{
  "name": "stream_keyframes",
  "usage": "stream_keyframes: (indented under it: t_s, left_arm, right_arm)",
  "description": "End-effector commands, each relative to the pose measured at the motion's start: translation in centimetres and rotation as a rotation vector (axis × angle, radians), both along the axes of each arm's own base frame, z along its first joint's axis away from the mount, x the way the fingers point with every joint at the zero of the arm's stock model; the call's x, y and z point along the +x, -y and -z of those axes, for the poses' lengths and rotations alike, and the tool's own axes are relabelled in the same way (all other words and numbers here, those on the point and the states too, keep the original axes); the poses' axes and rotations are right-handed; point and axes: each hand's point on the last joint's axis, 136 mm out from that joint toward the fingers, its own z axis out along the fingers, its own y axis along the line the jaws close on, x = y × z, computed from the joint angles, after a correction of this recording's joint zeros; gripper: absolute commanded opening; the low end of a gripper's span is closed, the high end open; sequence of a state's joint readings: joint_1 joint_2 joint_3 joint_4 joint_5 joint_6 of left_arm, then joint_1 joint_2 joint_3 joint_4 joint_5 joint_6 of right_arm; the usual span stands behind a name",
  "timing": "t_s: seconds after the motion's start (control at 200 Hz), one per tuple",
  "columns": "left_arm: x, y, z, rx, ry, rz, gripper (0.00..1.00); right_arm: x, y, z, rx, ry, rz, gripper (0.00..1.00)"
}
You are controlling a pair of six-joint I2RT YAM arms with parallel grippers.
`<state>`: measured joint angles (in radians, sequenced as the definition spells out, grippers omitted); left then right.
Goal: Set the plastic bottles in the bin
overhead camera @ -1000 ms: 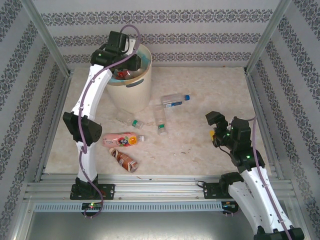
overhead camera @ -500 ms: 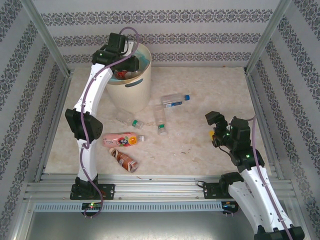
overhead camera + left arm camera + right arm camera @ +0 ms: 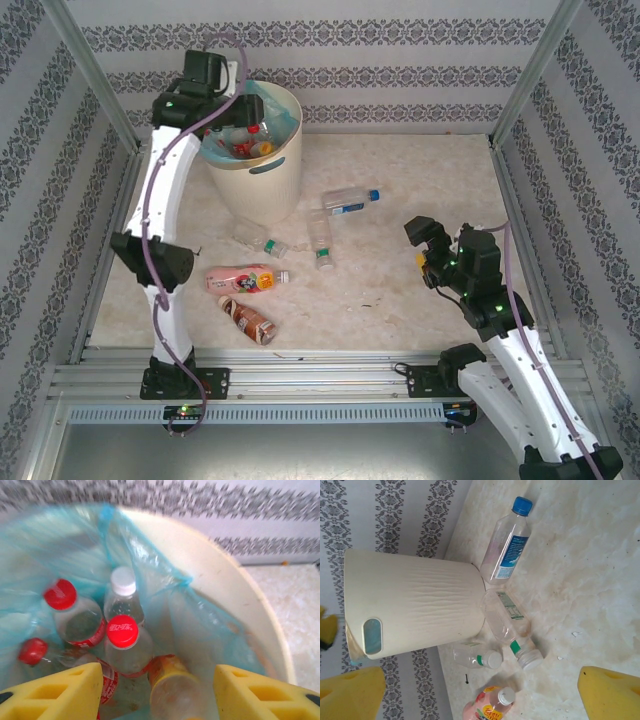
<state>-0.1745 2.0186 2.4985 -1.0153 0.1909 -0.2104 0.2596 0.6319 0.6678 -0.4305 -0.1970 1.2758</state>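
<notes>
The left arm rears tall, bent over the bin (image 3: 262, 185) at the far left, the left pincer (image 3: 159, 682) parted and gripping nothing above plastic bottles (image 3: 122, 632) lying in its turquoise liner (image 3: 150, 565); the right arm crouches low, the right pincer (image 3: 482, 692) spread wide, empty. Five loose bottles (image 3: 350, 198) lie on the pale marbled table (image 3: 420, 170) near the bin's foot; striped wallpaper (image 3: 400, 75) closes round.
</notes>
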Motion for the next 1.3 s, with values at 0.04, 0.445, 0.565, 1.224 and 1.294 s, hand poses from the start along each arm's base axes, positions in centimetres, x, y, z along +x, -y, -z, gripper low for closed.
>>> stream_keyframes:
  t_s: [0.04,0.445,0.565,1.224,1.294]
  left_arm:
    - [-4.2,-2.1,-7.3,0.013,0.168,-0.044,0.6]
    - [-13.5,-2.9,-4.5,0.012,0.275,0.013,0.59]
    - [-17.0,-2.3,-2.2,0.005,0.327,0.085,0.61]
    - [-26.3,-7.2,11.1,0.065,0.332,-0.103,0.65]
    - [-26.5,-8.0,11.3,0.089,0.328,-0.138,0.65]
  right_arm:
    - [0.4,-0.3,-0.7,-0.066,0.019,-0.021,0.98]
    - [2.2,-6.1,-2.7,-0.461,0.068,-0.309,0.9]
    - [3.1,-8.7,-2.4,-0.619,0.081,-0.424,0.86]
    - [-4.3,-30.5,7.4,-0.983,0.55,-1.352,0.86]
    - [-4.9,-31.5,8.2,-0.977,0.534,-1.376,0.85]
